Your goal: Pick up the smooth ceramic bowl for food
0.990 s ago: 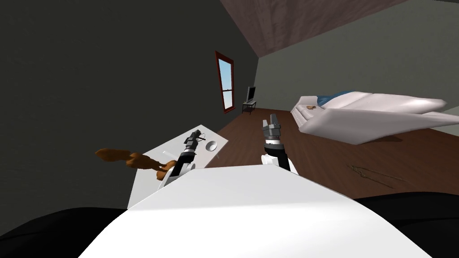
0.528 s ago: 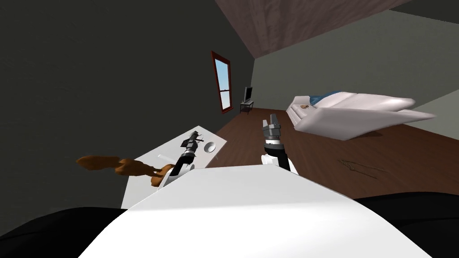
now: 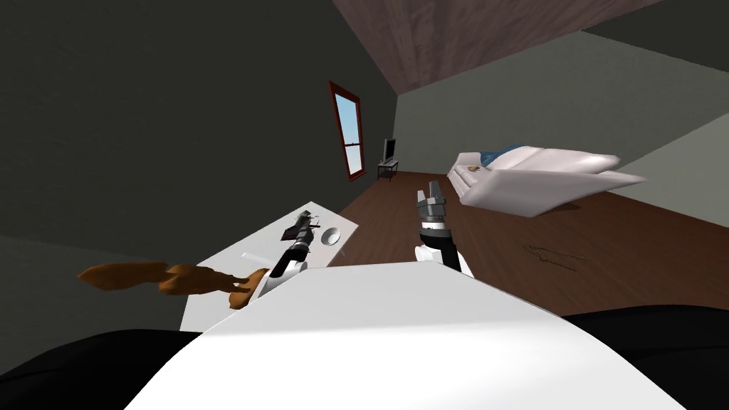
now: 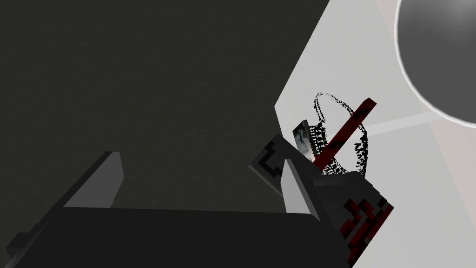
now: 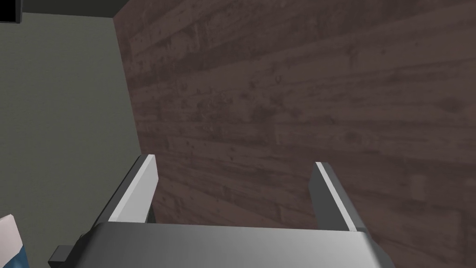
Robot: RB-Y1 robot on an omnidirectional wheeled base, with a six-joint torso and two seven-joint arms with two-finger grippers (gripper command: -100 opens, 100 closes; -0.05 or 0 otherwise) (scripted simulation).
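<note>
Grey bowl [image 4: 441,56] near left gripper [image 4: 200,160]

Our left gripper [image 4: 200,186] at the white table [image 4: 418,204] edge
Our fingers [image 4: 100,181] stand apart before a dark wall [image 4: 139,70]; one is beside a red-and-black object [image 4: 344,132], with the grey bowl [image 4: 437,56] beyond it.
</note>
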